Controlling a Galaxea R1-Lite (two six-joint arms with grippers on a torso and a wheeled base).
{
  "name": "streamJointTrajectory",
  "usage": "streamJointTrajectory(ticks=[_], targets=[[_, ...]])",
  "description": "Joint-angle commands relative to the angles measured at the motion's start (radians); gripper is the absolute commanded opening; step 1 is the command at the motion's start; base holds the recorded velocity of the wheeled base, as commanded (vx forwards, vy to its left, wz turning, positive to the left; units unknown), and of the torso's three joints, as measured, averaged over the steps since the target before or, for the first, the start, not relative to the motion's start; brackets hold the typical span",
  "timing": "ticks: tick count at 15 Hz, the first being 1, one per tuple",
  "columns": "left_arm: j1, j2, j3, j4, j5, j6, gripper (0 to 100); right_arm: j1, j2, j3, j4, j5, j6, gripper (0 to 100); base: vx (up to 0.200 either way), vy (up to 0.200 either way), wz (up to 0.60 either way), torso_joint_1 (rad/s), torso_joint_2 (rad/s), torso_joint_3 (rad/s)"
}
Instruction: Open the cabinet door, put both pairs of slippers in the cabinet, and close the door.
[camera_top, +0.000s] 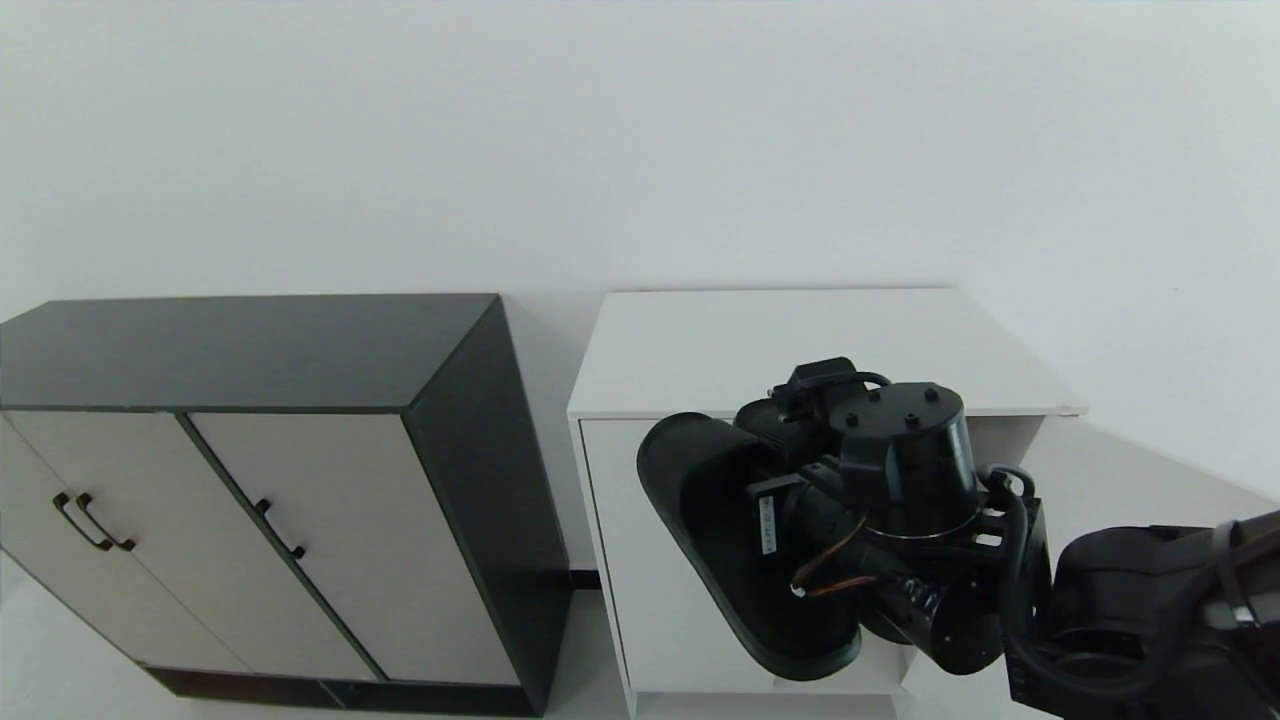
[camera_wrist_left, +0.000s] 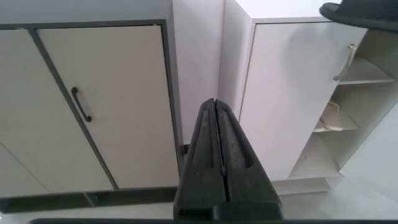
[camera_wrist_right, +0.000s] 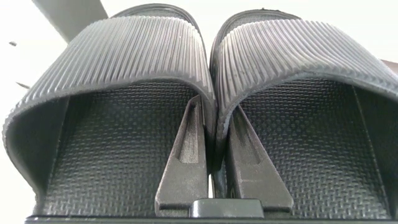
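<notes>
right gripper (camera_wrist_right: 214, 106) pinches the black slippers (camera_wrist_right: 124, 74) by their inner edges; i'd slide them level onto the free cabinet shelf (camera_wrist_left: 367, 74). left gripper (camera_wrist_left: 215, 106) closed, empty.

The right arm (camera_top: 905, 450) is black, with a drum-shaped joint topped by small screws, a reddish-brown cable (camera_top: 835, 565) and a white label (camera_top: 768, 525). The right gripper (camera_wrist_right: 214, 124) has grey, grooved, wedge-shaped fingers (camera_wrist_right: 186, 162); the left gripper (camera_wrist_left: 215, 109) has black, finely textured ones.
</notes>
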Motion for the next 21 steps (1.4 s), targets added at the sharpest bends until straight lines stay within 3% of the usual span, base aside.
streamJointTrajectory(ticks=[1,3,21], targets=[[0.0,0.001,0.0,0.0,0.0,0.0,0,0.004,0.002,0.008,-0.001,0.0,-0.002,0,0.0,0.0,0.0,0.0,0.0,0.0],[0.002,0.001,0.0,0.0,0.0,0.0,0,0.007,0.0,0.014,-0.002,0.0,-0.002,0,0.0,0.0,0.0,0.0,0.0,0.0],[0.0,0.001,0.0,0.0,0.0,-0.002,0,0.004,-0.011,0.058,-0.036,-0.002,-0.002,0,0.0,-0.189,0.0,0.002,0.0,0.002]])
